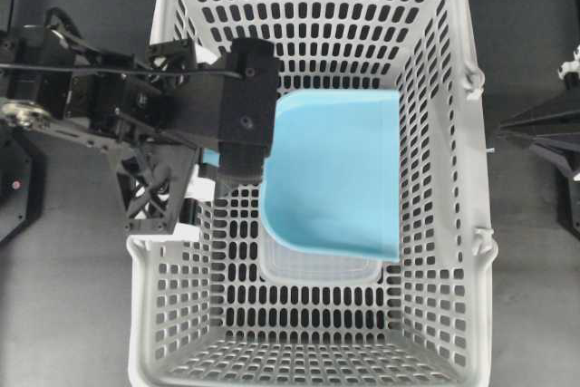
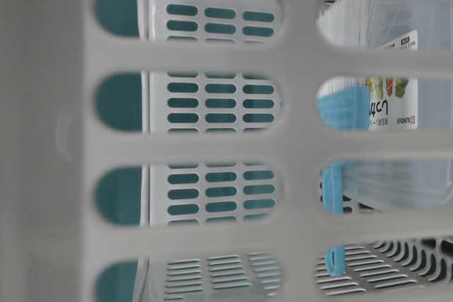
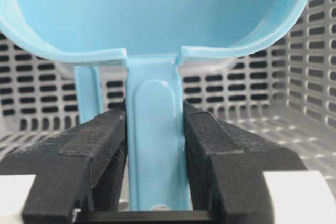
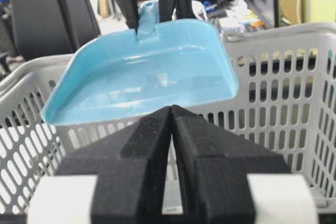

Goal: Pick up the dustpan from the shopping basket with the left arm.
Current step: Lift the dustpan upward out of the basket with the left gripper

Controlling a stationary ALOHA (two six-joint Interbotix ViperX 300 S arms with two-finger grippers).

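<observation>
Left gripper [image 3: 155, 145]: you have its fingers pinching the dustpan [image 1: 340, 174] handle from both sides | Dustpan: held above the basket [image 1: 453, 224] floor, pan raised to about rim height in the right wrist view | Clear tub [image 1: 317, 265]: under the pan | Right gripper [image 4: 171, 116]: fingers pressed together, outside the basket.

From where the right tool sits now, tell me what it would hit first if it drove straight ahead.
Probably the dustpan. The right tool, shut and empty, points at the pan's open front edge, held by the left tool above the shopping basket. How big the gap between them is cannot be told.
</observation>
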